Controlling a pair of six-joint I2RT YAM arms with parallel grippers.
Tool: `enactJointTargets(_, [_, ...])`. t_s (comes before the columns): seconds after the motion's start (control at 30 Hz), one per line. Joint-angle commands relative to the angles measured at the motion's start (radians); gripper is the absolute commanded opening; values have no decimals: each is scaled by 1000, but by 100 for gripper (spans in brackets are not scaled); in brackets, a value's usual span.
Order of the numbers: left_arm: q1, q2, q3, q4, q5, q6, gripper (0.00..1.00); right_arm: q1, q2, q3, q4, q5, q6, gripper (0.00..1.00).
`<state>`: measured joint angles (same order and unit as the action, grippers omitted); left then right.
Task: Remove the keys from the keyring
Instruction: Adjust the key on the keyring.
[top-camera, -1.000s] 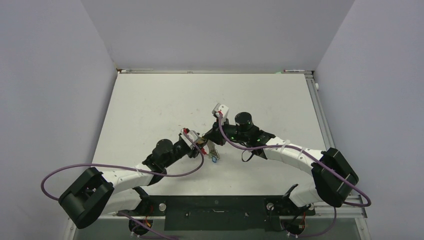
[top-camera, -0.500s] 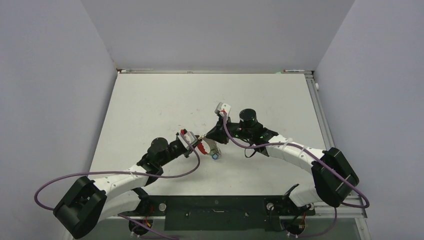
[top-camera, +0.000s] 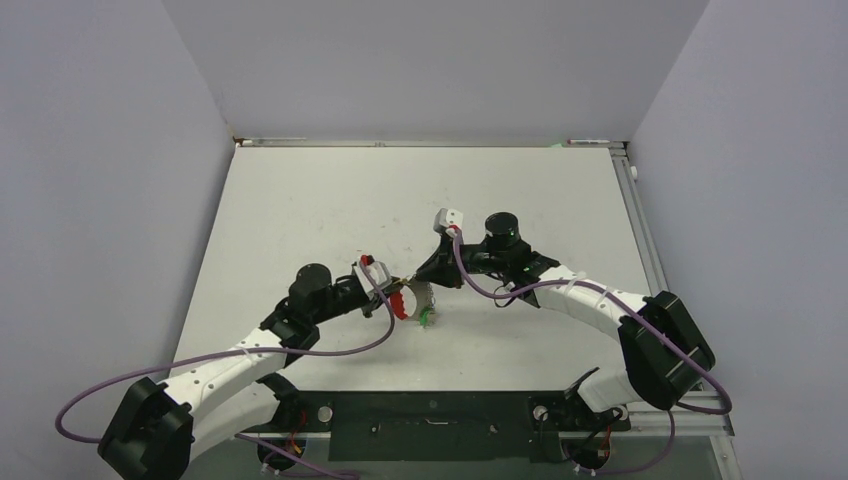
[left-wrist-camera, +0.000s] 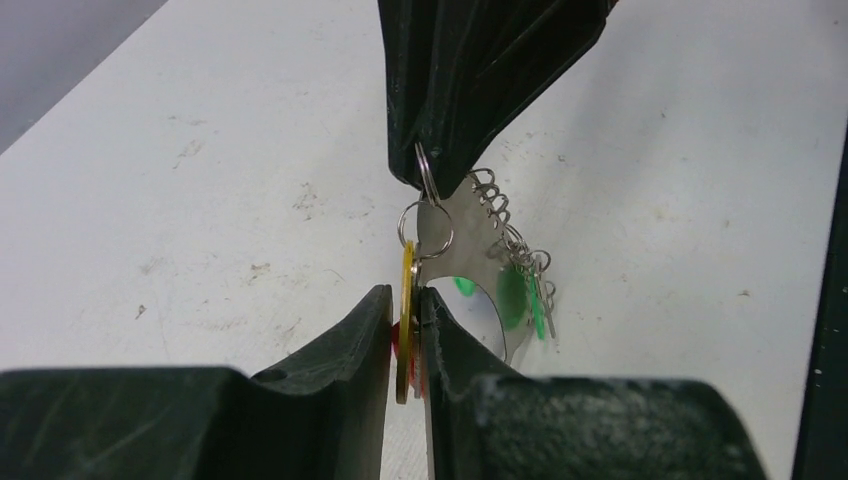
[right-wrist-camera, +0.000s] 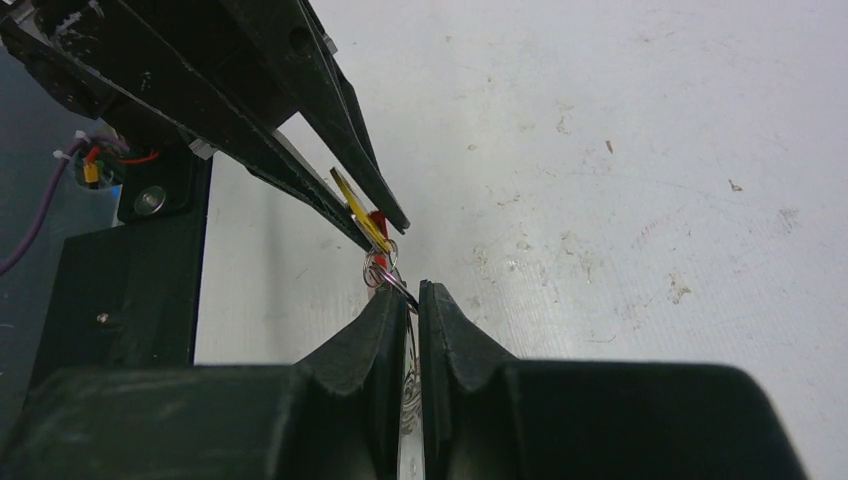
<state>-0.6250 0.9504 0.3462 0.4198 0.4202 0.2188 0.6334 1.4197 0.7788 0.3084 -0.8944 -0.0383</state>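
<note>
The bunch hangs between my two grippers well above the table. My left gripper (left-wrist-camera: 405, 296) is shut on the yellow tag (left-wrist-camera: 405, 320) of one key, edge-on, with a bit of the red strap (left-wrist-camera: 396, 345) behind it. My right gripper (right-wrist-camera: 413, 292) is shut on the thin silver keyring (right-wrist-camera: 381, 268); in the left wrist view it (left-wrist-camera: 425, 180) comes down from the top and pinches a small ring (left-wrist-camera: 426, 172). A second ring (left-wrist-camera: 425, 228), a coiled chain (left-wrist-camera: 490, 195) and green tags (left-wrist-camera: 514, 295) hang below. In the top view the red strap (top-camera: 403, 305) and a green tag (top-camera: 427, 318) show.
A flat silver metal piece (left-wrist-camera: 455, 225) with a round cutout hangs in the bunch. The white table (top-camera: 330, 210) is scuffed and walled on three sides. Purple cables loop off both arms near the front edge (top-camera: 430, 400).
My left gripper has moved only a little while both grippers stay joined at the bunch. The bunch has turned: the red strap and a green tag now show where a blue tag hung.
</note>
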Motion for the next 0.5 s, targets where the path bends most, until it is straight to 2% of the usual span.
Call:
enactJointTargets(0.0, [-12,-17,87,-56,140,-49,0,-7,9,7,132,-17,24,5])
enactJointTargets(0.23, [-17,67,156,-91,112,-131,0,1,11,7,177,-32,78,5])
enactJointTargets(0.47, [-2,48,148,-94,143,-139,0,-3,5,10,126,-35,-2,5])
